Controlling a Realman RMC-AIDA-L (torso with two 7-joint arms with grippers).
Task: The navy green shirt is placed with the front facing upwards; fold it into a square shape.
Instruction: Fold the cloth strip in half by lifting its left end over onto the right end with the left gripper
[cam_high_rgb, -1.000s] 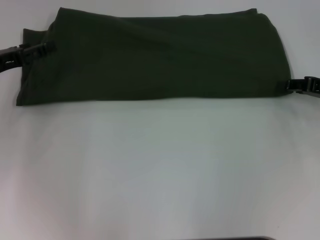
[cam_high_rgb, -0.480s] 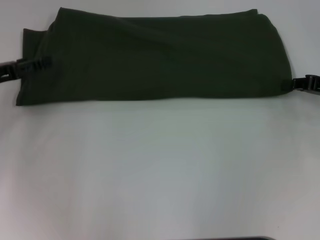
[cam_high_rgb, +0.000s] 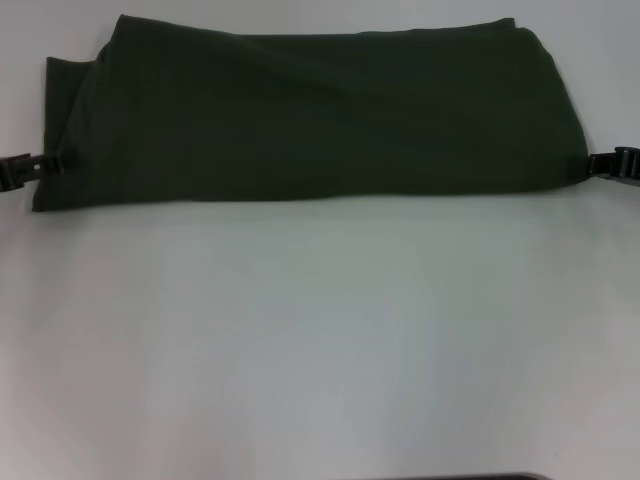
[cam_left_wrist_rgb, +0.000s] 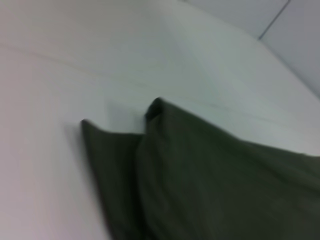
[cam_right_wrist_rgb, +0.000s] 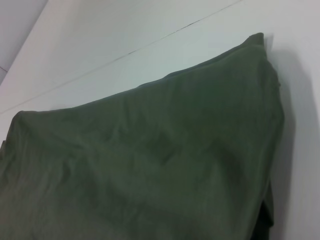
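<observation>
The navy green shirt (cam_high_rgb: 320, 110) lies folded into a wide flat band across the far part of the table, plain green side up, with no lettering showing. My left gripper (cam_high_rgb: 60, 162) is low at the shirt's left edge, over the lower layer that sticks out there. My right gripper (cam_high_rgb: 582, 166) touches the shirt's right edge near its front corner. The left wrist view shows the shirt (cam_left_wrist_rgb: 210, 180) with two stacked layers ending in corners. In the right wrist view the shirt (cam_right_wrist_rgb: 150, 160) fills most of the picture, lightly wrinkled.
A white table (cam_high_rgb: 320, 340) extends in front of the shirt to the near edge. A dark strip (cam_high_rgb: 490, 477) shows at the bottom edge of the head view. A seam line (cam_right_wrist_rgb: 125, 50) crosses the white surface beyond the shirt.
My left gripper has slid along the shirt's left edge toward the near side and outward to the left. The right gripper has shifted only slightly outward. The shirt has kept its shape.
</observation>
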